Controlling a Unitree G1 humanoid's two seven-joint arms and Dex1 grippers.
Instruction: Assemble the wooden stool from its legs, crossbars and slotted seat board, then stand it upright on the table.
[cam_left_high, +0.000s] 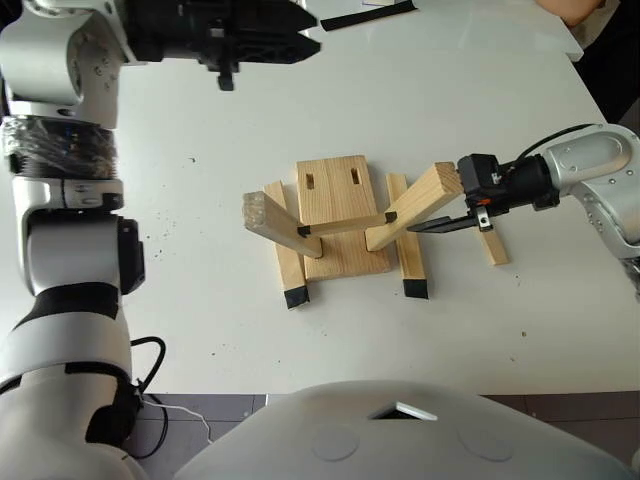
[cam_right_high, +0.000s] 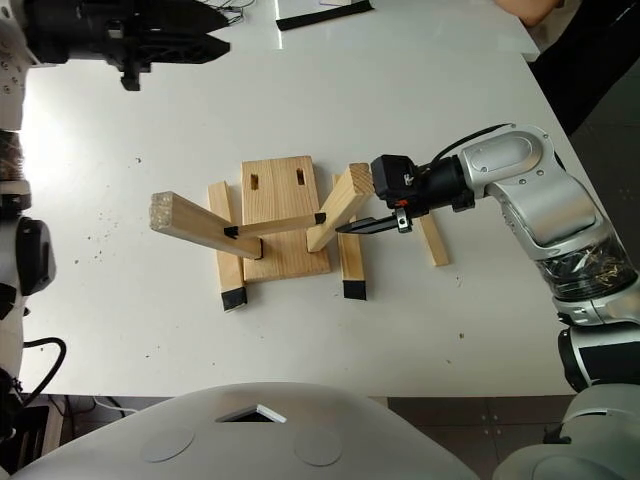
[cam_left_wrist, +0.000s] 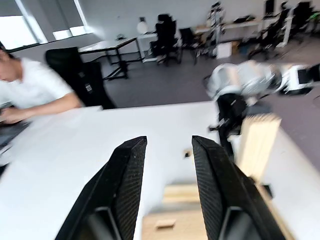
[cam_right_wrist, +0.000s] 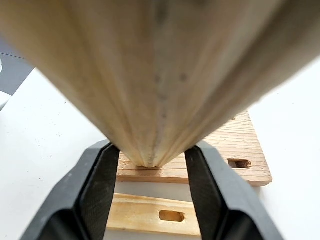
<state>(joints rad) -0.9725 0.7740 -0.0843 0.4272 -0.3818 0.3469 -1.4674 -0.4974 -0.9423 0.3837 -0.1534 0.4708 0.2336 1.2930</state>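
Wood like that, how will it handle?

Stiff and light, I'd judge, but smooth; a leg (cam_left_high: 415, 205) could twist in a narrow hold.

Where is it?

The right gripper (cam_right_wrist: 152, 147) has its fingers (cam_right_wrist: 95, 185) clamped on that leg. A crossbar (cam_left_high: 345, 222) joins it to a second leg (cam_left_high: 275, 222), and the pair is upright in the seat board (cam_left_high: 335, 185), which lies on the counter (cam_left_high: 200, 300).

And the left gripper (cam_left_wrist: 167, 145)?

High over the counter's far side, fingers parted, holding nothing. It should take the second leg mid-length, so the joint isn't levered apart.
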